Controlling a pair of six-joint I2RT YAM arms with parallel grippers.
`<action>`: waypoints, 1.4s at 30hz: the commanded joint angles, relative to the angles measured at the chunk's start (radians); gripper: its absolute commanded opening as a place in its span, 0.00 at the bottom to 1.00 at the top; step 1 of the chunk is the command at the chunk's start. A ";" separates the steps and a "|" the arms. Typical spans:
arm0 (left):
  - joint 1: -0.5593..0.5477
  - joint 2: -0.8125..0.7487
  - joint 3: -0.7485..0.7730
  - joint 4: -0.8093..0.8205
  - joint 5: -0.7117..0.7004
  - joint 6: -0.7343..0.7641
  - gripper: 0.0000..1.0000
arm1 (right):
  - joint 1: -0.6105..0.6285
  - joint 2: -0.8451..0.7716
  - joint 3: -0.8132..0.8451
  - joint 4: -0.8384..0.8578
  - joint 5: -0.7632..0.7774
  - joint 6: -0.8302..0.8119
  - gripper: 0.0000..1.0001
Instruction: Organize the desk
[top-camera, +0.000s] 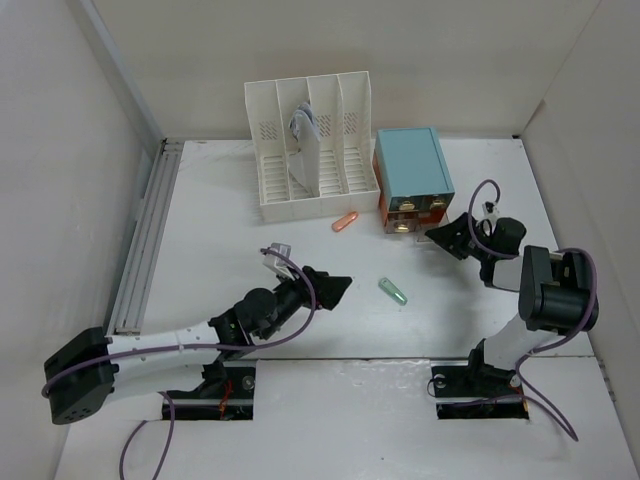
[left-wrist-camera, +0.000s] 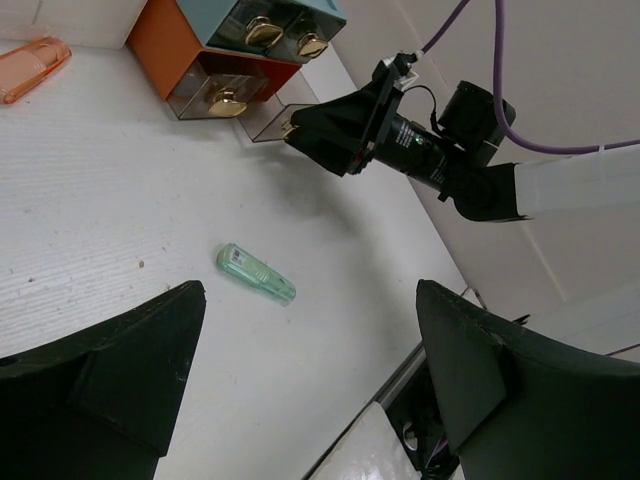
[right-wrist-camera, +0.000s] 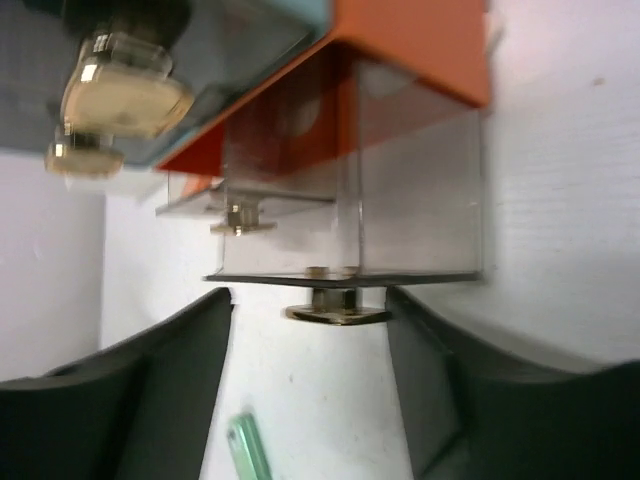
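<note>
1. The desk (top-camera: 250, 220) lies directly under the left gripper (top-camera: 338, 288), which is held well above it. Bare white top spreads ahead of the tips and to both sides of them.
2. The left gripper is released: its fingers stand wide apart with nothing between them.
3. A green tube (top-camera: 392, 290) lies flat on the desk just ahead of those tips, clear of both fingers. An orange tube (top-camera: 344, 221) lies farther ahead and off to one side, near the rack (top-camera: 310, 140).
4. The left arm stretches from its base at the near edge and slants toward the middle of the desk. A purple cable loops over its wrist.
5. The desk lies just beneath the right gripper (top-camera: 438, 236), which sits low in front of the box (top-camera: 412, 165).
6. The right jaws are parted and straddle the knob (right-wrist-camera: 335, 313) of a clear drawer (right-wrist-camera: 420, 200) that stands out from the box's orange bottom tier. One finger is close beside the knob's end, and whether they touch I cannot tell. A gap shows on the other side, so nothing is clamped.
7. The right arm rises from its base and folds at the elbow over the desk's right side. Its forearm reaches leftward to the box front.
8. The rails (top-camera: 145, 240) run along the desk's left edge, well apart from both grippers.
</note>
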 joint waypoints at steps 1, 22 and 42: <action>0.003 -0.038 -0.010 0.042 -0.009 0.008 0.84 | 0.016 -0.030 0.003 -0.018 -0.116 -0.075 0.71; 0.003 -0.009 0.001 0.025 0.008 0.027 0.84 | 0.007 -0.221 0.116 -0.518 -0.318 -0.278 0.78; 0.003 -0.104 0.020 -0.036 0.002 0.027 0.84 | -0.062 0.077 0.193 -0.586 -0.461 -0.311 0.91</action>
